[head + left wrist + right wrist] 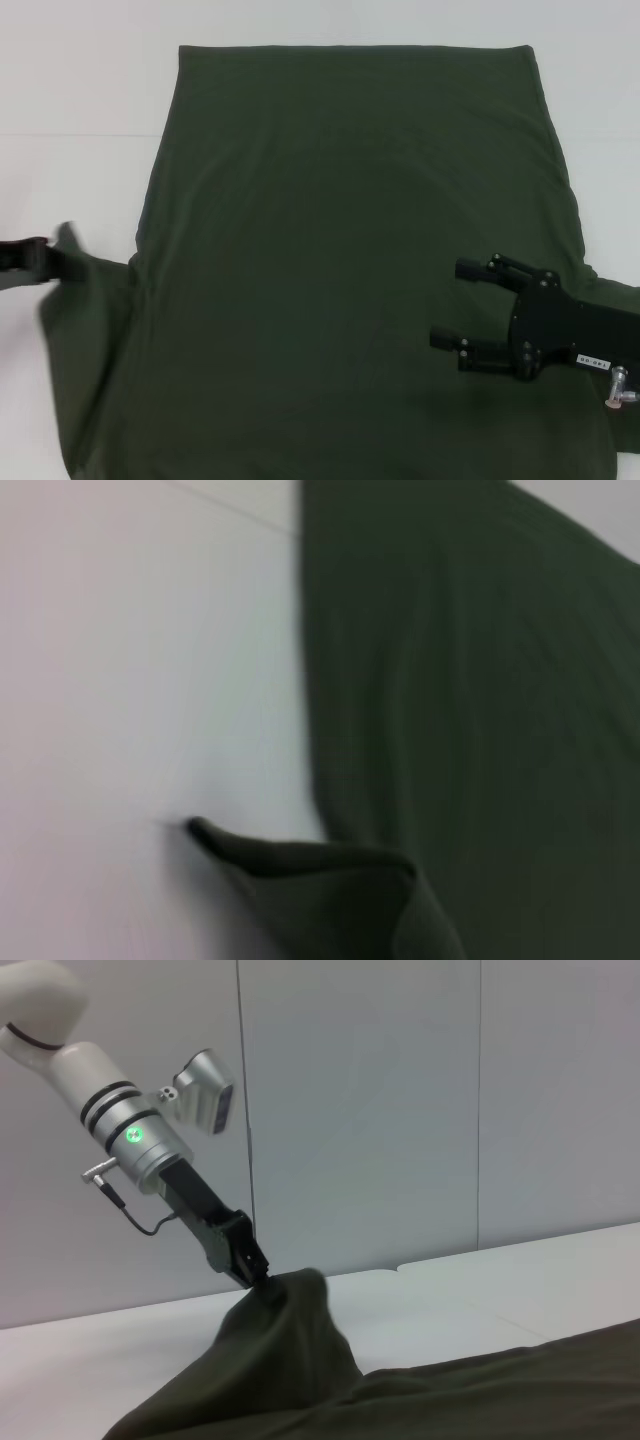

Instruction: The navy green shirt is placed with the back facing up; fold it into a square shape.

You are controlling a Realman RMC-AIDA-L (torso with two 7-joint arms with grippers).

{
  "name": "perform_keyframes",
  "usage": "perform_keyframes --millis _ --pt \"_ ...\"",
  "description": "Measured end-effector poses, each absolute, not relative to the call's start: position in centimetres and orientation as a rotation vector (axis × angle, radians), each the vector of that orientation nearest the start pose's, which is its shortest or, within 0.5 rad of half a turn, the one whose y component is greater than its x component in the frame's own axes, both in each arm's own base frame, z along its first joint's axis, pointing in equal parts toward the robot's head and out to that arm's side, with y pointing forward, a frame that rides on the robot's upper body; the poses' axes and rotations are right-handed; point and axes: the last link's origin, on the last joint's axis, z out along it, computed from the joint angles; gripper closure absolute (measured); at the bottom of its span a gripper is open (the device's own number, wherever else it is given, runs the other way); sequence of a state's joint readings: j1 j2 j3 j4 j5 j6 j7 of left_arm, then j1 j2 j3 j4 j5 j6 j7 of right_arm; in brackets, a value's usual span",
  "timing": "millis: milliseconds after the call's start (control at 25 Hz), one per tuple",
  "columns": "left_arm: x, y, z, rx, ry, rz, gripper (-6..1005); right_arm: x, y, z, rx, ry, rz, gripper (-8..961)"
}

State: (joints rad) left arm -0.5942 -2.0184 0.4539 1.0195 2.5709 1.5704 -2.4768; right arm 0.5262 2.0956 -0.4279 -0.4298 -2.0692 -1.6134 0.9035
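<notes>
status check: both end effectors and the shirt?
Left end effector shut on sleeve, lifting it off the table. Right end effector open, over the navy green shirt, right side. Shirt flat, plain side up, unfolded. Nothing in the way.

Bare lab-like test space, suggested by plain white table [80, 90], blank grey panelled wall [400, 1110], no furnishings seen

Navy green shirt [350, 260] lies spread on the table [70, 100], straight edge at the far side. Left gripper [45, 262] at the shirt's left edge, near side, pinching what looks like the sleeve, lifted off the table. Right gripper [465, 305] over the shirt's right near part, fingers apart, pointing left toward the middle.
</notes>
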Motion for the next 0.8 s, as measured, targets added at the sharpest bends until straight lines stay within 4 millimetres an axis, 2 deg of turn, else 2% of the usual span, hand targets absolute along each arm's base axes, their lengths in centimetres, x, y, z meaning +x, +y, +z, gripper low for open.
perform_keyframes --millis 80,120,440,600,800 --pt "-29.5 35.6 9.0 -2.090 -1.728 -0.266 937 27.6 30.3 -2.3 -2.624 0.311 0.856 12" --pt "-28.4 35.7 7.8 -2.143 -1.714 -0.261 935 27.6 30.2 -2.3 -2.624 0.314 0.856 12" --pt "-26.8 35.6 4.7 -2.218 -1.728 -0.342 917 27.9 29.9 -2.4 -2.620 0.330 0.856 12" --pt "-27.3 35.2 4.0 -2.217 -1.778 -0.433 908 28.0 29.8 -2.4 -2.622 0.331 0.860 12" --pt "-28.9 34.6 3.4 -2.166 -1.946 -0.481 897 28.0 29.6 -2.3 -2.623 0.331 0.865 12"
